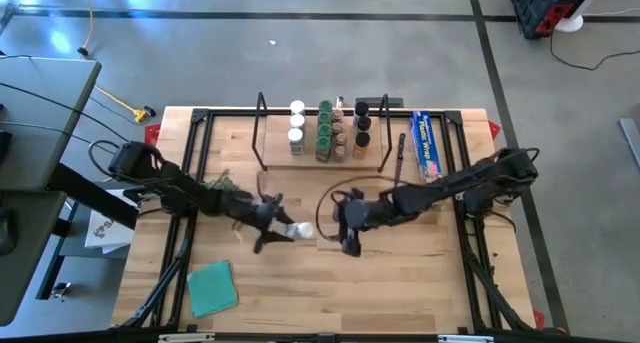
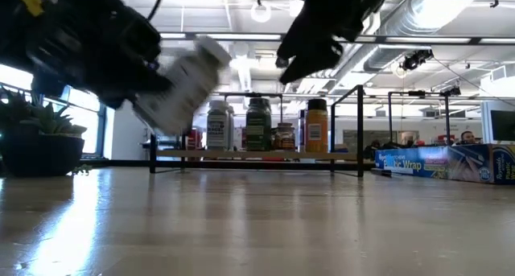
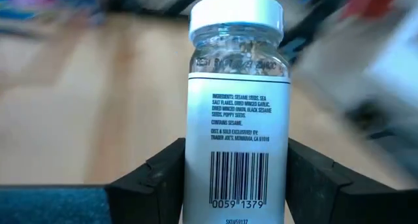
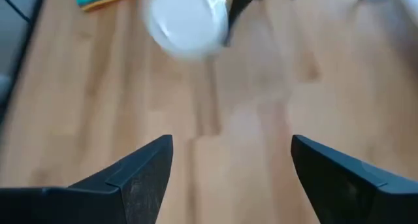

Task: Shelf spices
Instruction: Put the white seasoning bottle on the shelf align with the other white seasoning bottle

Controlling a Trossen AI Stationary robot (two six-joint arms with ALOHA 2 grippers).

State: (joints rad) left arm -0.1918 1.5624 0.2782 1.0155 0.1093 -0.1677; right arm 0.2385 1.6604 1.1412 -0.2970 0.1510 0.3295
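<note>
Left gripper clamps a white-lidded spice jar above mid-table; right gripper's fingers stand apart, empty.

High view: the left gripper (image 1: 272, 225) holds the clear white-lidded jar (image 1: 299, 229) near the table's centre, the right gripper (image 1: 345, 226) just at its 3 o'clock; the wooden-board shelf with black end frames (image 1: 272, 159), at 12 o'clock, carries rows of jars (image 1: 328, 131).
Low view: the jar (image 2: 183, 83) hangs tilted, off the wooden table (image 2: 257, 220).
Left wrist view: dark fingers (image 3: 157, 178) press both sides of the labelled jar (image 3: 238, 113).
Right wrist view: its fingers (image 4: 140, 168) stand wide, the white lid (image 4: 188, 21) ahead.
</note>
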